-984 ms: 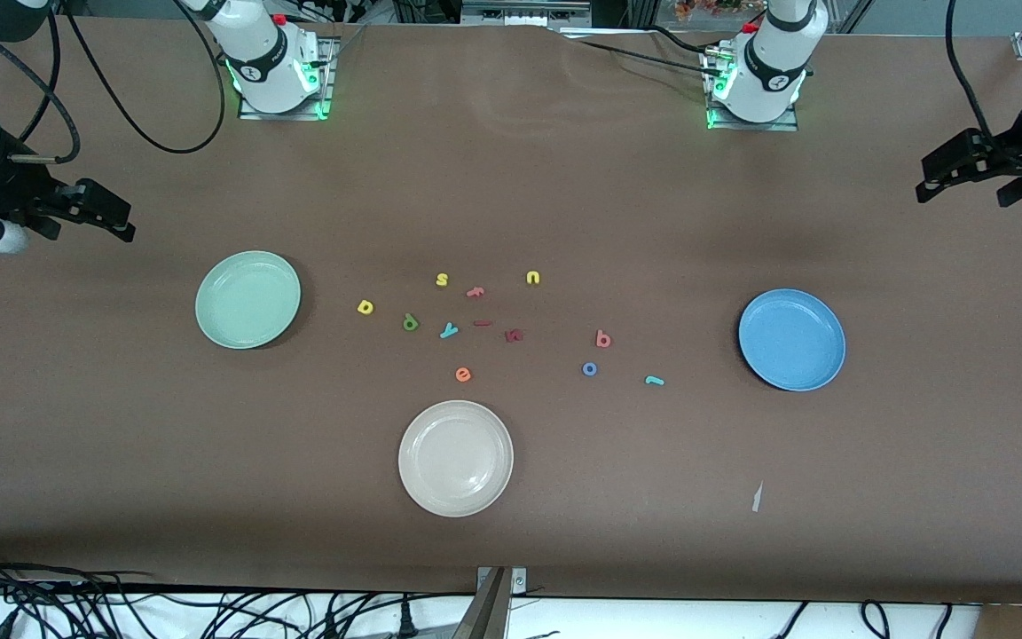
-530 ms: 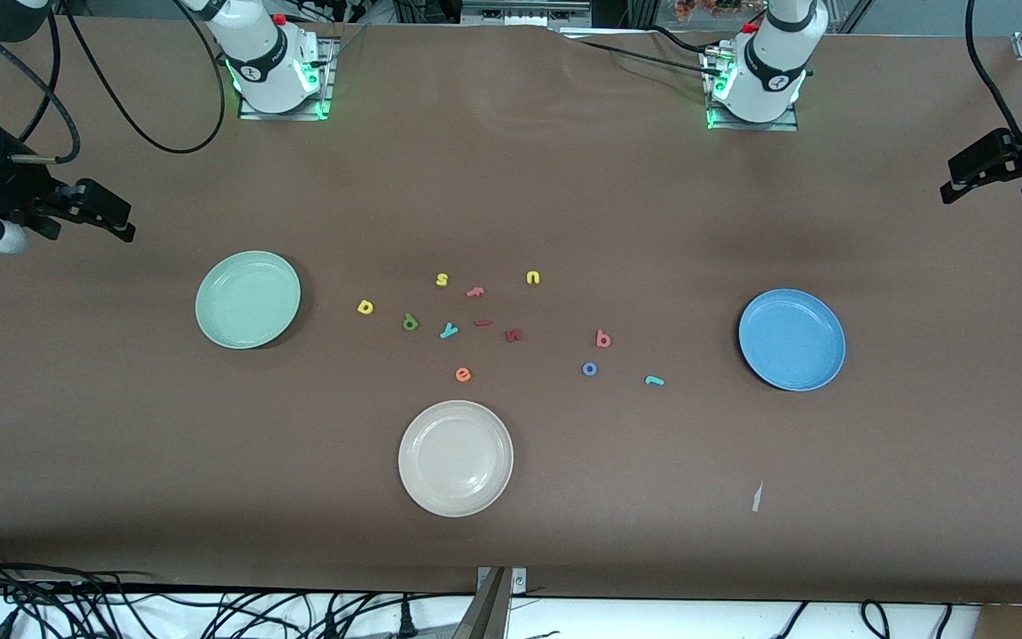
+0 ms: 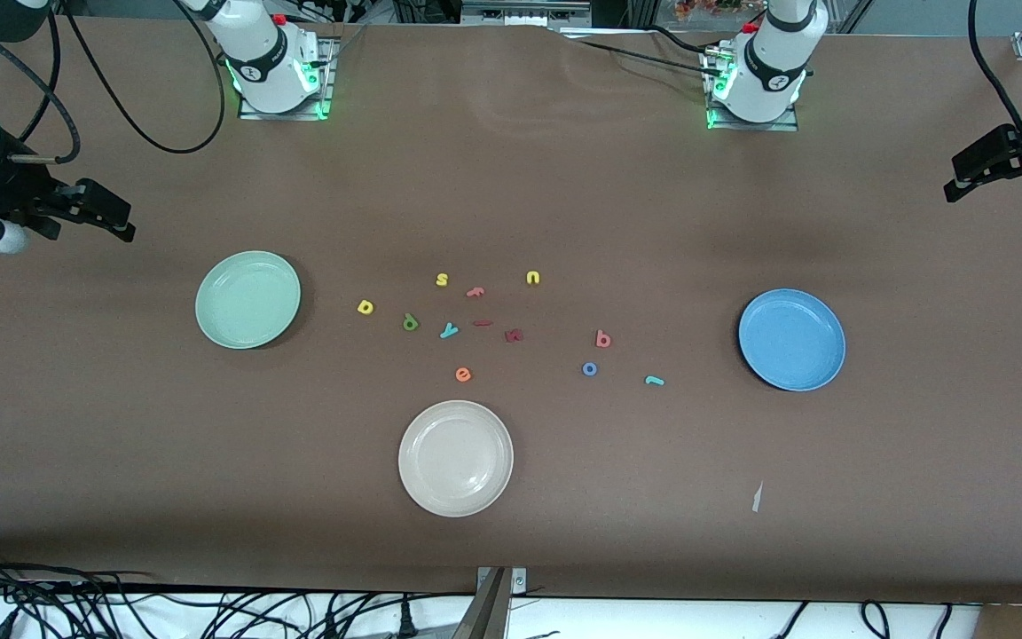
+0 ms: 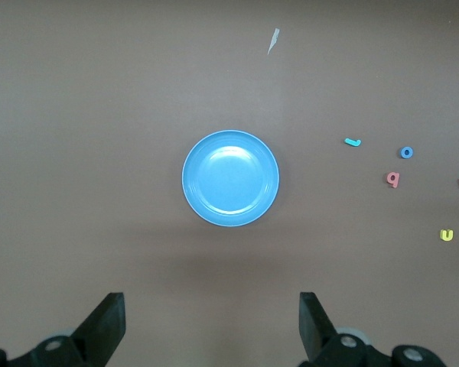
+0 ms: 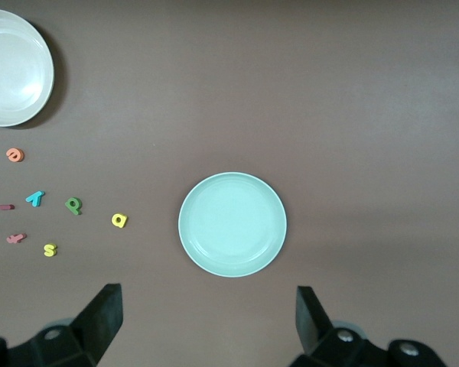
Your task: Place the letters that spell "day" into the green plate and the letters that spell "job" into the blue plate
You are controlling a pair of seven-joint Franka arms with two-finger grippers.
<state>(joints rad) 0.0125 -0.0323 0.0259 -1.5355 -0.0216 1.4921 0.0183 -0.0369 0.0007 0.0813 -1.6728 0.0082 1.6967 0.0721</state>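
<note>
Brown counter [image 3: 564,195] carried everything. Both arms waited at its ends, up in the air. The right gripper [image 3: 112,217] hung over bare counter at the right arm's end, jaws spread wide and holding nothing; the left gripper [image 3: 986,169] hung over the left arm's end, jaws likewise wide and empty.

Three plates came next. The green plate [image 3: 247,299] lay toward the right arm's end, the blue plate [image 3: 791,339] toward the left arm's end, and a cream plate [image 3: 455,458] sat between them, nearest the front camera. All three looked empty.

Every letter lay loose on the counter between the green and blue plates. For "day", the yellow a [image 3: 365,307] lay nearest the green plate, then the green d [image 3: 410,322], then the teal y [image 3: 448,331], in a rough row and apart from one another. For "job", the pinkish-red b [image 3: 602,338] lay nearer the blue plate, with the blue o [image 3: 590,368] just nearer the camera and the teal j [image 3: 654,381] closest to the blue plate.

Other letters lay around: a yellow s [image 3: 442,280], a yellow u [image 3: 533,278], an orange e [image 3: 463,374], and what seemed three dark red letters [image 3: 514,335], too small to read. A paper scrap [image 3: 756,497] lay alone, near the camera.
</note>
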